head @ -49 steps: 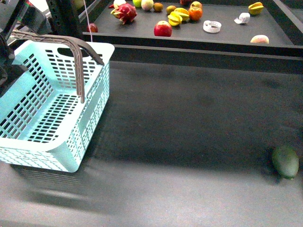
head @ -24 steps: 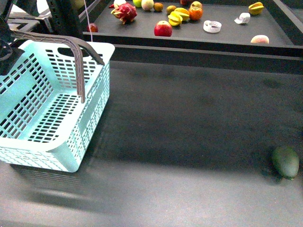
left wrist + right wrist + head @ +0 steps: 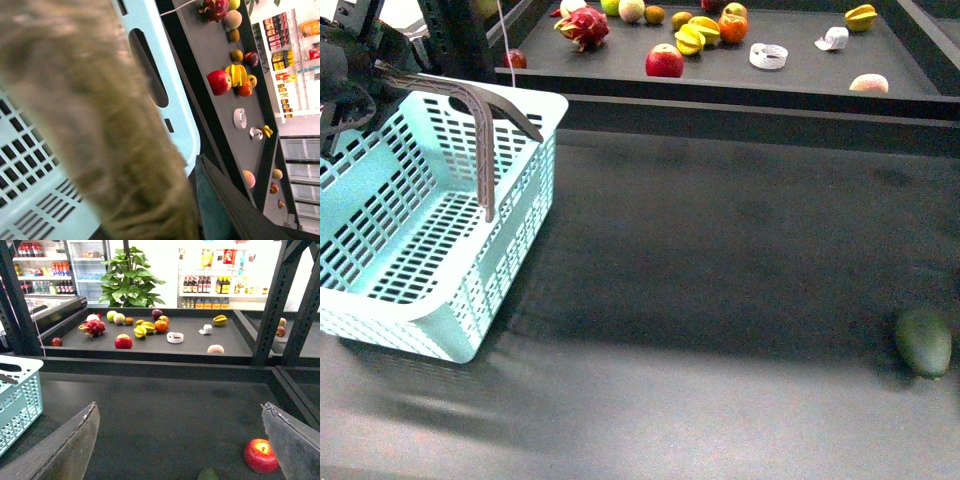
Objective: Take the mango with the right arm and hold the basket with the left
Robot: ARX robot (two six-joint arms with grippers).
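1. basket [image 3: 515, 235]: pale turquoise with slotted walls, at the left of the dark bench [image 3: 720, 250]. its left part runs out of the front view, and we cannot tell whether its whole base lies flat.
2. handle [image 3: 485, 150]: grey-brown, raised over the basket. its top bar leads to the upper left.
3. left end effector [image 3: 360, 65]: black, at the far end of that bar. in the left wrist view the handle is a blur filling the foreground, touching one dark, teal-edged finger [image 3: 225, 212]. we cannot tell whether the fingers are pressed onto it.
4. right end effector [image 3: 180, 410]: fingers spread wide with the second red apple and the dark green fruit on the bench between them, well apart from the basket.
5. mango: we cannot single it out among the small yellow fruit at the back.
6. rear tray [image 3: 790, 85]: behind the bench. it carries a dragon fruit [image 3: 583, 25], a red apple [image 3: 664, 62], star fruits [image 3: 695, 36], an orange [image 3: 733, 27], a white tape roll [image 3: 768, 55] and a peach [image 3: 868, 83].
7. dark green fruit [image 3: 923, 342]: on the bench near its right edge, well apart from the basket.
8. second red apple [image 3: 260, 455]: on the bench, near the right end effector's finger in the right wrist view.
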